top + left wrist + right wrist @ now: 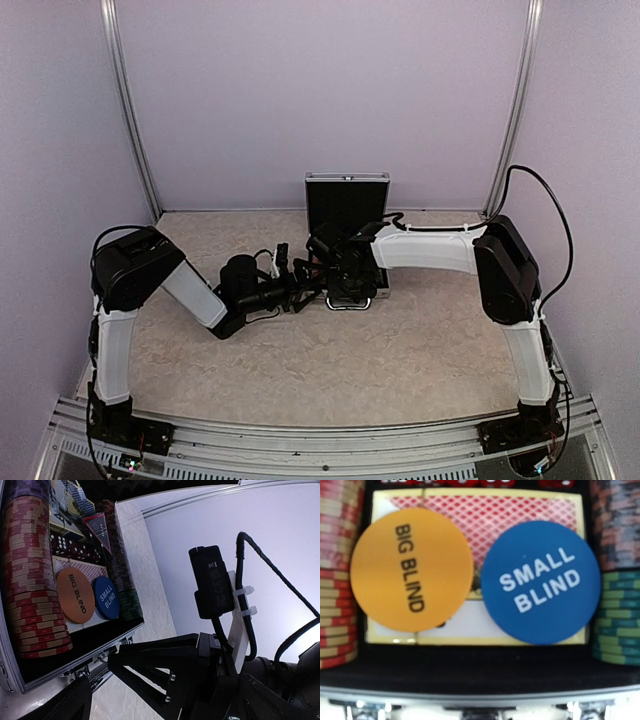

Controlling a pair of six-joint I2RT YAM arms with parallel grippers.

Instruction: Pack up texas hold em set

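Note:
The silver briefcase (347,200) stands open at mid-table, its black-lined lid upright. Its tray (75,662) holds red chips (30,580), green chips (131,605), a card deck (485,515), an orange "BIG BLIND" disc (412,570), a blue "SMALL BLIND" disc (540,582) and a dark triangular marker (100,530). Both discs lie flat on the deck. My left gripper (100,680) is open and empty at the case's front left corner (300,278). My right gripper (345,275) is nearly closed at the case's front rim; its fingers do not show in its wrist view.
The case's front rim with latches (480,692) faces the arms. The right arm's wrist camera and cable (212,580) hang close beside my left gripper. Purple walls enclose the table on three sides, with metal posts (130,110) at the back corners.

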